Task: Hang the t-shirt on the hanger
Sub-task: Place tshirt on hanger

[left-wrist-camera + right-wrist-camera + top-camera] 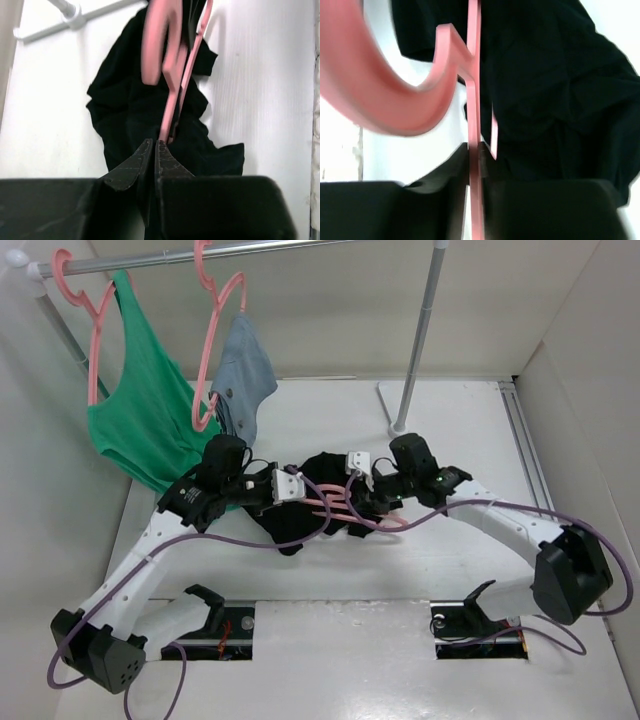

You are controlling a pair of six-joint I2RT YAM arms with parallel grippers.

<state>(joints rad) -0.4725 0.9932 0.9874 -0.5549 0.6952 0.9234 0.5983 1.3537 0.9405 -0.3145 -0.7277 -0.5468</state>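
The white counter [420, 570] carries everything. Across its far side a rack rail [150, 257] is set, presumably as the final hanging place. Two garments are hung from it on pink hangers of their own: a green tank top [140, 420] and a blue-grey garment [245, 375], both well apart from the work.

The t-shirt [130, 115] is left bunched and creased in the middle of the counter, between the two arms. No neck opening can be made out, so it is judged not yet threaded.

The hanger [172, 105] is held across and above the black cloth, pinched by the right gripper only, probably so that it can be kept steady and steered into the shirt.

The left gripper [153, 147] is seen with its jaws fully closed on the black cloth. The right gripper [474, 150] has the hanger's bar just below the hook between its jaws, which are set close against it with no gap to be made out.
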